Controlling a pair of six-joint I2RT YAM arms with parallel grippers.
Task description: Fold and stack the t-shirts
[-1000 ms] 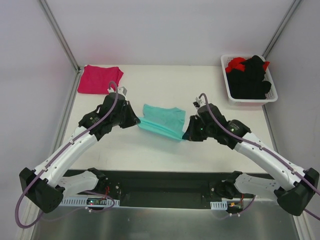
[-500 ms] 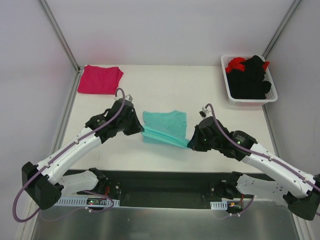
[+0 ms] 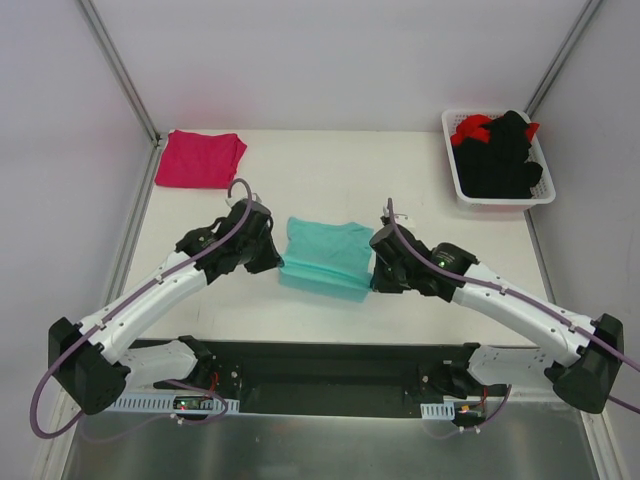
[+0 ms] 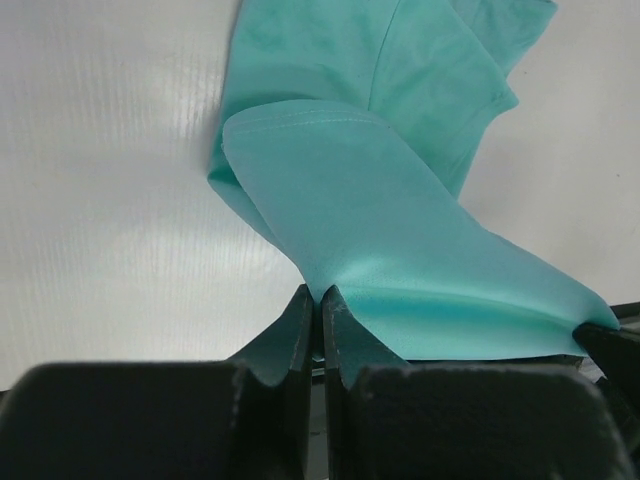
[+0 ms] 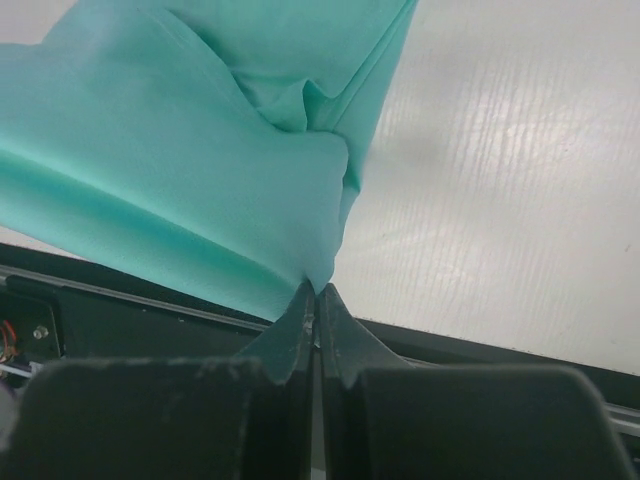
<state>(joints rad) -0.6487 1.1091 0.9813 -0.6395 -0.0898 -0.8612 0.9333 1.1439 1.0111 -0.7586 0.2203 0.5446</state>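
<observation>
While the left gripper (image 4: 320,300) and right gripper (image 5: 316,292) each pinched a near corner of the soft teal cloth t-shirt (image 3: 325,255), it lay part-folded mid-table, between them. One flat magenta-pink t-shirt (image 3: 198,159) rested at the far-left corner, seemingly finished; black and red garments (image 3: 500,155) filled the white slotted plastic basket (image 3: 470,195) far right, untouched. Bare white tabletop (image 3: 330,170) beyond offered room; the near table edge sat close.
</observation>
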